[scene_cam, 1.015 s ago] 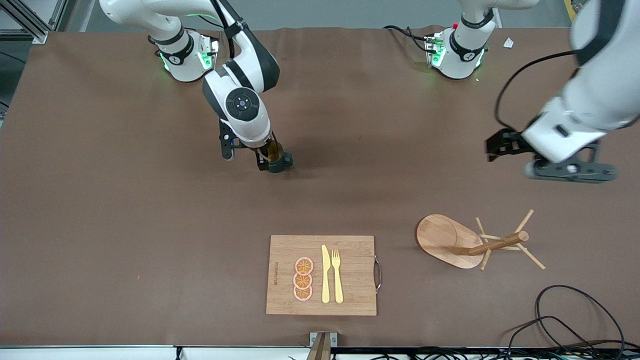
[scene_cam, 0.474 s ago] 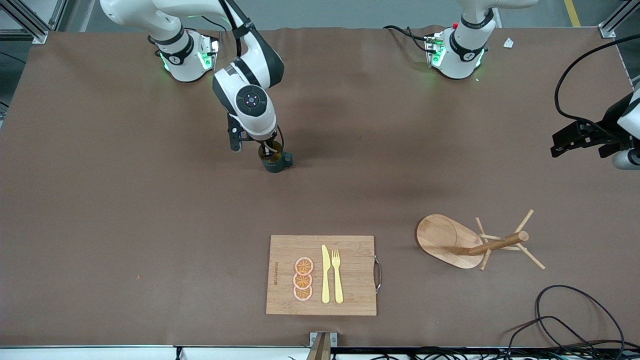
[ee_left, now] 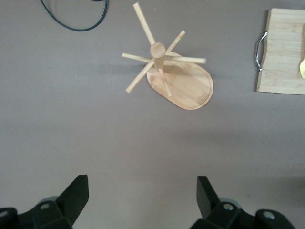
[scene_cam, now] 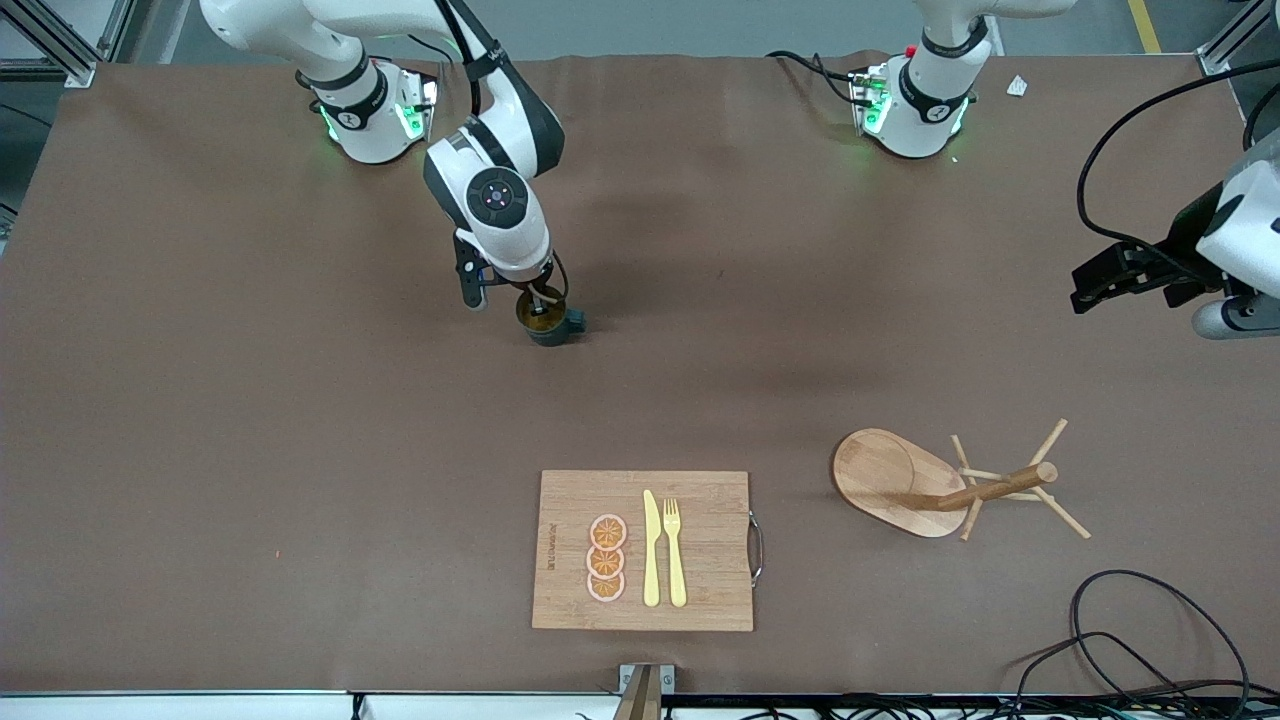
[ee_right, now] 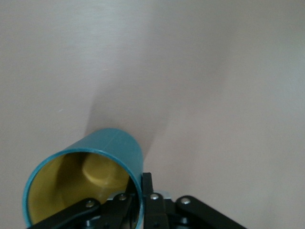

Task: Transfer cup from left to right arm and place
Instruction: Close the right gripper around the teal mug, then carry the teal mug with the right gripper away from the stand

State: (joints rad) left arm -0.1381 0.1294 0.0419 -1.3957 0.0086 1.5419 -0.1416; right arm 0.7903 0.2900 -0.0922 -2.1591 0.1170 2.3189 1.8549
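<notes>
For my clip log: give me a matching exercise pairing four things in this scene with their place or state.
1. cup
2. left hand
3. knife
4. wooden peg rack

A. lies on the cutting board
B. open, holding nothing
C. stands on the table toward the left arm's end
D. gripped at its rim by the right hand

Pairs: 1-D, 2-B, 3-A, 4-C

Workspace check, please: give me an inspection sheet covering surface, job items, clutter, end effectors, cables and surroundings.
Surface: brown table, bare over most of its area.
Job's things: cup upright, rim pinched by the right end effector, one finger inside.
Clutter: cutting board with fruit slices, knife and fork; wooden peg rack toward the left arm's end.
End effectors: right shut on cup; left end effector open, waiting above bare table.
Cables: black cable coiled at the table's near corner.
Surroundings: grey floor and metal frame parts beyond the table's far edge.
</notes>
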